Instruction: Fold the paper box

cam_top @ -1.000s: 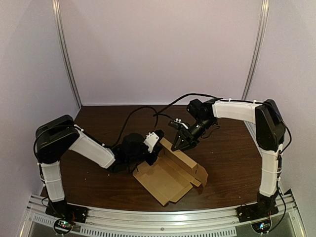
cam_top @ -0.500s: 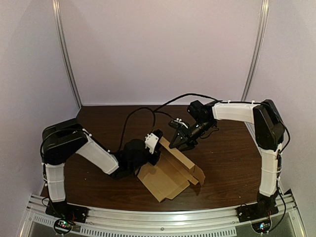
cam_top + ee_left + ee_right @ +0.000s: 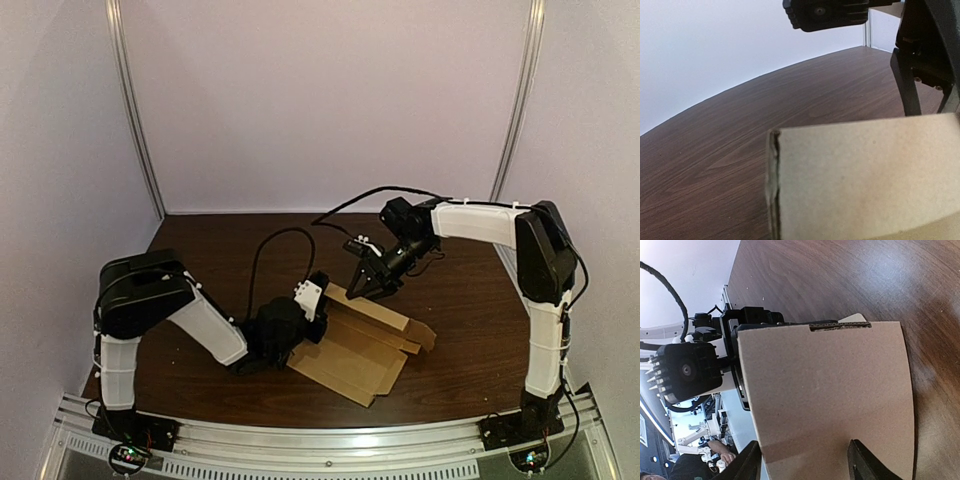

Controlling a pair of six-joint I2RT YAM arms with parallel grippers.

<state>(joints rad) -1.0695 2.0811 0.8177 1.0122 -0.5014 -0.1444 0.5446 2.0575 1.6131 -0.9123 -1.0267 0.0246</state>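
Observation:
The brown paper box (image 3: 360, 352) lies half folded on the dark wooden table (image 3: 215, 250), its long back wall (image 3: 385, 312) raised. My left gripper (image 3: 314, 318) presses against the box's left end. In the left wrist view a cardboard wall (image 3: 865, 175) hides my own fingers, so their state is hidden. My right gripper (image 3: 362, 287) sits at the back wall's far-left end. It is open (image 3: 805, 466), and a broad cardboard panel (image 3: 830, 390) fills the space ahead of its two fingers. The right gripper's fingers (image 3: 910, 92) also show beyond the wall in the left wrist view.
Black cables (image 3: 270, 240) loop over the table behind the left arm. The left wrist's camera housing (image 3: 687, 370) shows past the panel's edge in the right wrist view. Bare tabletop (image 3: 470, 300) lies right of the box, and the metal rail (image 3: 330, 440) runs along the near edge.
The left arm has reached further right, sliding and turning the box to the right. The box's back wall now stands longer and straighter. The right gripper has stayed near the wall's far-left end.

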